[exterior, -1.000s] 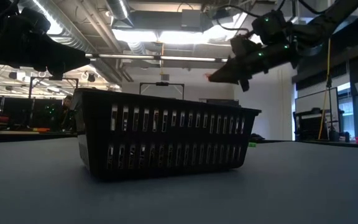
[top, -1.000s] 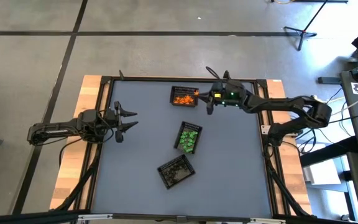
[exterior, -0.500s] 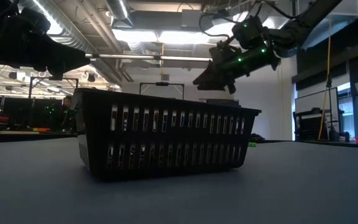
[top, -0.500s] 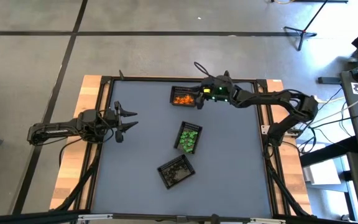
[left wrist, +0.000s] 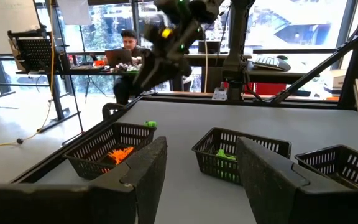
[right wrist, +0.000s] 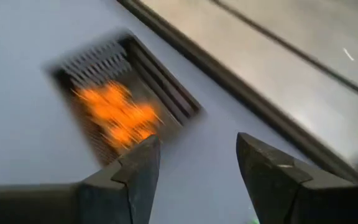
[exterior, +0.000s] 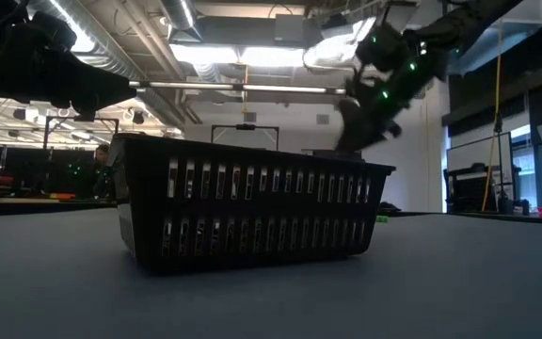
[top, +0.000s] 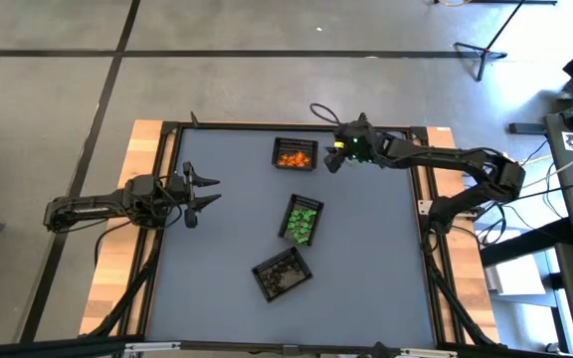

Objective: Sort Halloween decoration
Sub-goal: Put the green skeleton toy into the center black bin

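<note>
Three mesh baskets, one colour each, which reads as sorting by colour. Orange basket [top: 294,154] at the table's far edge, holding the orange trinkets [right wrist: 118,113]. Right gripper [top: 334,159] just beside this basket, fingers wide and empty, likely after a drop. Green basket [top: 303,219] nearer from it; black basket [top: 283,273] nearest. Left gripper [top: 199,193] waits well to the left, fingers apart, holding nothing.
</note>
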Tool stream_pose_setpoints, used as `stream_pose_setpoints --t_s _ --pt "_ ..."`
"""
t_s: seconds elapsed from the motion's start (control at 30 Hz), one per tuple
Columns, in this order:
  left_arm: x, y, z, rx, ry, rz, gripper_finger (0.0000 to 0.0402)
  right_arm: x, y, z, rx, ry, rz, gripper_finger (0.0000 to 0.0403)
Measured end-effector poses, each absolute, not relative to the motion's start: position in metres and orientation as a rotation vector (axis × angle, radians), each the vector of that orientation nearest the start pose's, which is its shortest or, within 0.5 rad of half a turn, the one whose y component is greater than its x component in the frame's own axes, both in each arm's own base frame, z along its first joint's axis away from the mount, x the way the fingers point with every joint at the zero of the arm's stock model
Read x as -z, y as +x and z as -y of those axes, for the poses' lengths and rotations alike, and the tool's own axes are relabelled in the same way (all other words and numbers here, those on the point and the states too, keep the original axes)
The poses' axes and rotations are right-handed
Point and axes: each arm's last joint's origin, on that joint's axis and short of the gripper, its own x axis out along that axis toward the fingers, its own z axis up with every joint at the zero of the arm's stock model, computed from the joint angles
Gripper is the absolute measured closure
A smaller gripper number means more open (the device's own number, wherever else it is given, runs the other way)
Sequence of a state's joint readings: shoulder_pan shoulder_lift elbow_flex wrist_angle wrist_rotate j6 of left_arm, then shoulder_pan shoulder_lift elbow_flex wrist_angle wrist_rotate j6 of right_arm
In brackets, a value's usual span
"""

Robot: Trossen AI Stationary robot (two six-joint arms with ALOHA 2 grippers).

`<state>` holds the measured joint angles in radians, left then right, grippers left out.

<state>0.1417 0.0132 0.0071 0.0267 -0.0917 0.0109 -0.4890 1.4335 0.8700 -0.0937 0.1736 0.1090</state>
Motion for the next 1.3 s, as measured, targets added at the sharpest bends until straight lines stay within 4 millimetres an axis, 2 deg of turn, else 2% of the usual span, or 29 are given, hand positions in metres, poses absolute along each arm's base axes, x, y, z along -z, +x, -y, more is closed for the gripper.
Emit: stream_pose_setpoints --t_s 0.17,0.33,0.5,0.73,0.87,1.1,1.2,1.3 --pt "-0.168 0.097 -0.016 -0.234 0.011 0.02 0.0213 -0.192 0.238 0.153 0.801 0.304 -0.745 0.0191" --pt "-0.168 0.097 -0.016 -0.233 0.011 0.02 0.0213 -0.164 0.21 0.165 0.928 0.423 -0.758 0.0191" --pt "-0.168 0.097 -0.016 -0.234 0.011 0.02 0.0213 -0.149 0.196 0.169 0.908 0.485 -0.709 0.0191" --pt "-0.168 0.097 -0.016 -0.233 0.011 0.02 0.0213 -0.14 0.196 0.167 0.883 0.493 -0.701 0.0191" --pt "-0.168 0.097 -0.016 -0.233 0.011 0.02 0.0213 -0.127 0.196 0.168 0.902 0.503 -0.744 0.0191" --pt "-0.167 0.097 -0.017 -0.236 0.011 0.02 0.0213 -0.104 0.209 0.164 0.895 0.49 -0.788 0.0193" --pt "-0.167 0.097 -0.017 -0.236 0.011 0.02 0.0213 -0.1 0.213 0.161 0.897 0.462 -0.809 0.0216" --pt "-0.168 0.097 -0.017 -0.236 0.011 0.02 0.0213 -0.099 0.215 0.159 0.885 0.446 -0.816 0.0263"
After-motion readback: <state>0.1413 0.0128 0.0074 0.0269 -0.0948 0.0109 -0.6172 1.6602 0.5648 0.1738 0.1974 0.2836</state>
